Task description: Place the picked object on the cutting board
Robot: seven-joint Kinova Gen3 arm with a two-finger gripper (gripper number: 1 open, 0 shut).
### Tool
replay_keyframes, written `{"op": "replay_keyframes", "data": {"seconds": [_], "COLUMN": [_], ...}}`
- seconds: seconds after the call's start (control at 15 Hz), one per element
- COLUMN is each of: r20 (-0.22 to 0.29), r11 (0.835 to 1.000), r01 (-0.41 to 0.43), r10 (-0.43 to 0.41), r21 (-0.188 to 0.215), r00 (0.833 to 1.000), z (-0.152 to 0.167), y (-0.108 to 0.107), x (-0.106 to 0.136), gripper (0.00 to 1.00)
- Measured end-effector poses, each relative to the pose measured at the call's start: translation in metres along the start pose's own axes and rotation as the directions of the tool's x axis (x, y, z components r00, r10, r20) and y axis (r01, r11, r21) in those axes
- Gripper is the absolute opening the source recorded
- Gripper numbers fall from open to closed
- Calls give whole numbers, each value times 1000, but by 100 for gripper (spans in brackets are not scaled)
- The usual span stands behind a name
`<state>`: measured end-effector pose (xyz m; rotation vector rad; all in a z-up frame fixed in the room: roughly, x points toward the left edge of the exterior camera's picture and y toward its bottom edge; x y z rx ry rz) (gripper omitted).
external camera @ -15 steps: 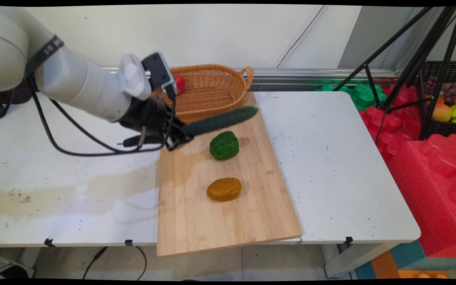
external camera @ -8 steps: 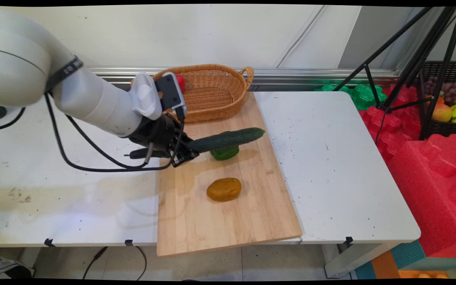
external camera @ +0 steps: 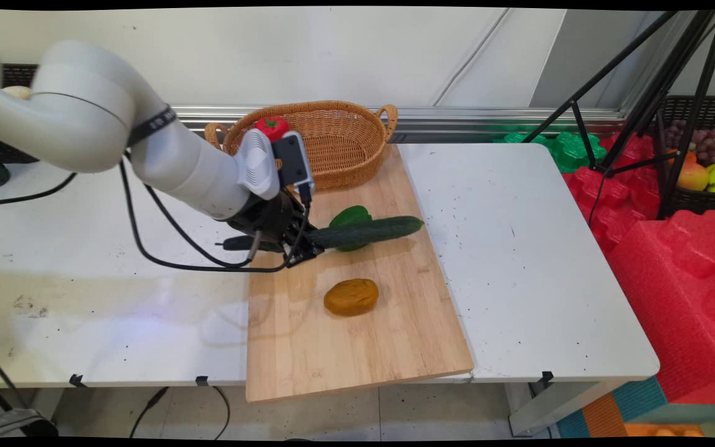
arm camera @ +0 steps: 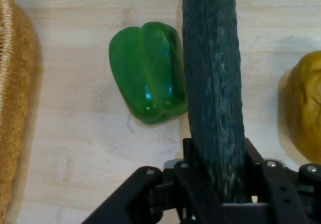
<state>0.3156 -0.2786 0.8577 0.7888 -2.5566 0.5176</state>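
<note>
Jaws gripping a cucumber (external camera: 367, 231) around its middle, hanging over the cutting board (external camera: 357, 347), green pepper (arm camera: 147, 72) right behind it, potato (external camera: 351, 297) at 6 o'clock.

Black pincer (external camera: 308, 243) clamped around the middle of a dark green cucumber (external camera: 367, 231), held nearly level above a wooden cutting board (external camera: 357, 347) on the white bench (external camera: 519, 261). Green bell pepper (external camera: 348, 216) partly hidden behind the cucumber; brown potato (external camera: 351, 297) nearer the camera on the board, apart from both. Wicker basket (external camera: 345, 139) at the board's far end, with a red tomato (external camera: 272, 128) at its left rim. Black cables hanging from the arm.
</note>
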Motion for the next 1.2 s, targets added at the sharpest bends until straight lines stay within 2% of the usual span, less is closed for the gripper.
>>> {"op": "replay_keyframes", "data": {"seconds": [0.33,0.87,0.93,1.2], "r20": [14,10,12,15], "r11": [999,996,995,995], "r01": [-35,-37,-36,-36], "r10": [36,38,38,37], "r21": [-41,-87,-91,-94], "r00": [999,999,999,999], "z": [29,53,55,55], "y": [-8,-15,-16,-18], "x": [2,-5,-7,-13], "gripper": [0,0,100,100]}}
